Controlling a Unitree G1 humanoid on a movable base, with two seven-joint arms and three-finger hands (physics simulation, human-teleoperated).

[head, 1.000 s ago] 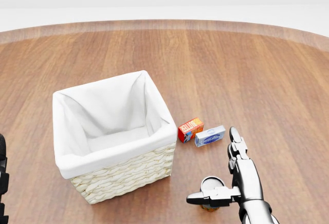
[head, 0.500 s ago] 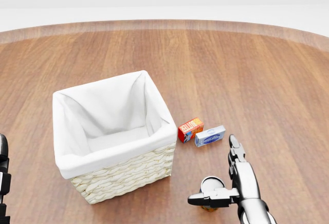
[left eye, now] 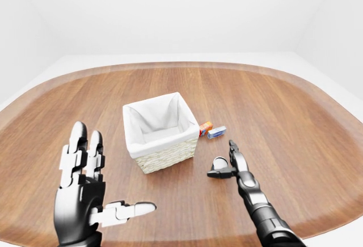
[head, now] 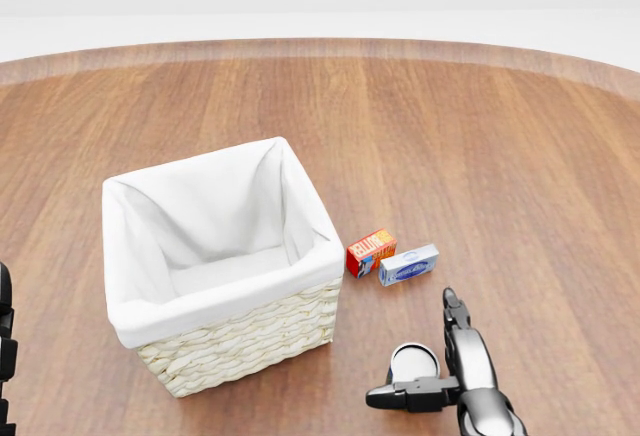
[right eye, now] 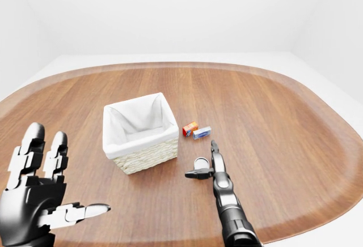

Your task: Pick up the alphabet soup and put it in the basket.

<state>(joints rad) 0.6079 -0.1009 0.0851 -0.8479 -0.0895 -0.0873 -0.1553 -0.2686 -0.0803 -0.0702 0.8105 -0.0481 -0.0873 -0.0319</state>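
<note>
While my right hand (head: 432, 376) reached out over the wooden table (head: 520, 156), its fingers were spread, not closed on anything: two lay straight, pointing toward the far side, and the thumb (head: 400, 396) stuck out sideways to the left. The soup can (head: 414, 361) stood upright near the bottom edge of the head view, just left of those straight fingers and right behind the thumb; whether the thumb touched it I could not tell. The forearm (left eye: 258, 204) ran up from the lower right of the left-eye view in a nearly straight line.

My left hand (left eye: 85, 196) was raised near the bottom left of the left-eye view, palm open, fingers upright and spread, thumb pointing right, holding nothing.

To the left of the can sat the basket (head: 235, 341), woven, with a white cloth lining. Beyond the can, just right of the basket, lay a small red box (head: 370, 252) and a blue and white box (head: 408, 265) side by side.
</note>
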